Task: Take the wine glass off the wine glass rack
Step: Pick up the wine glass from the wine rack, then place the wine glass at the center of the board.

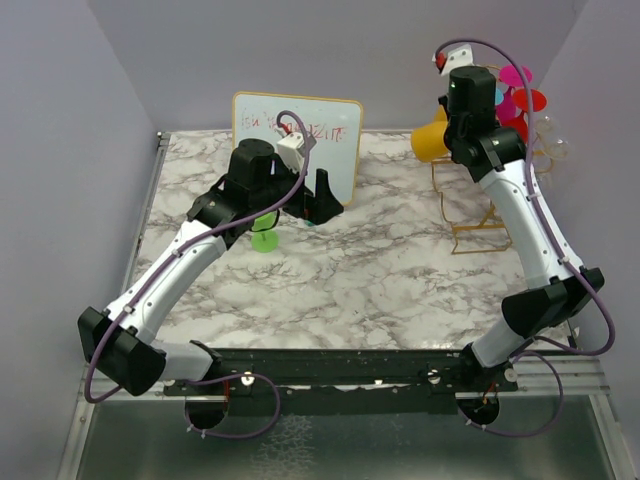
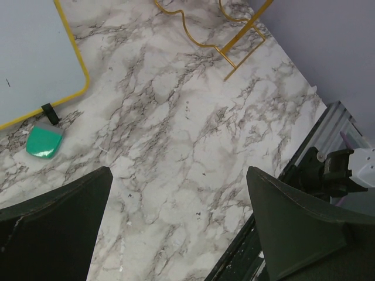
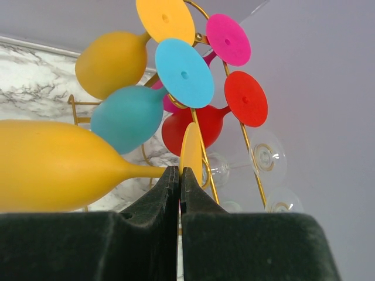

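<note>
1. Stem of the yellow wine glass (image 3: 53,167) is sitting clenched in the right fingers (image 3: 179,181), close against the wine glass rack (image 2: 245,29); teal glass (image 3: 126,117) and red glass (image 3: 208,120) are crowding just above.
2. Over the counter (image 1: 400,270), the left fingers (image 1: 318,200) are hanging released beside a whiteboard (image 1: 300,125).

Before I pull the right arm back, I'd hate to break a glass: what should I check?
1. Right gripper shut on the stem of the yellow glass: ok.
2. Its foot free of the rack hook: cannot tell.
3. Blue glass apart from the yellow one: cannot tell.
4. Left gripper open, away from the rack: ok.
5. Bare table for setting down: ok.
</note>
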{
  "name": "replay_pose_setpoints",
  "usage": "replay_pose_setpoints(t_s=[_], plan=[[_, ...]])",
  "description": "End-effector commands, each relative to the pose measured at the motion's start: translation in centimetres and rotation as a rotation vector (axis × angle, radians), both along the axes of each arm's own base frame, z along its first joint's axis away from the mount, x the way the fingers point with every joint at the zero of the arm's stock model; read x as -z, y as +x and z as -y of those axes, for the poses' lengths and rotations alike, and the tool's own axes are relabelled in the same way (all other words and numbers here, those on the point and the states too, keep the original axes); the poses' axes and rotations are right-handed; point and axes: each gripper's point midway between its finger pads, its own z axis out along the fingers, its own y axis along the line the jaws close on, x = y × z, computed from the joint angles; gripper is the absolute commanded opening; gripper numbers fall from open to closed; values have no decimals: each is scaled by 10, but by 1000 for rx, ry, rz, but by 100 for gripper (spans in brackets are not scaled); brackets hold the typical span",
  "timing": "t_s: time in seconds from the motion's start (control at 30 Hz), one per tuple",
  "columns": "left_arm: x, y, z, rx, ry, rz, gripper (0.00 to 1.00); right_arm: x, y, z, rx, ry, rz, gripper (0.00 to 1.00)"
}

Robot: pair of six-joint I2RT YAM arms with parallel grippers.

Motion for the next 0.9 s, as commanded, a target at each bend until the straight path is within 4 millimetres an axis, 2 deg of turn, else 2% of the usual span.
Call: replay_pose_setpoints(t_s=[0.0, 0.3, 0.6, 0.87], plan=[[-12, -4, -3, -15, -26, 18, 99, -14, -12, -3, -16, 20, 12, 1], [-12, 2, -8, -75, -34, 22, 99, -17, -21, -31, -98, 150, 10, 0], [-22, 5, -10, -110, -73, 43, 99, -17, -28, -54, -184, 293, 21, 1], [-25, 6, -12, -149, -121, 51, 99, 1, -38, -83, -289, 450, -30, 0]])
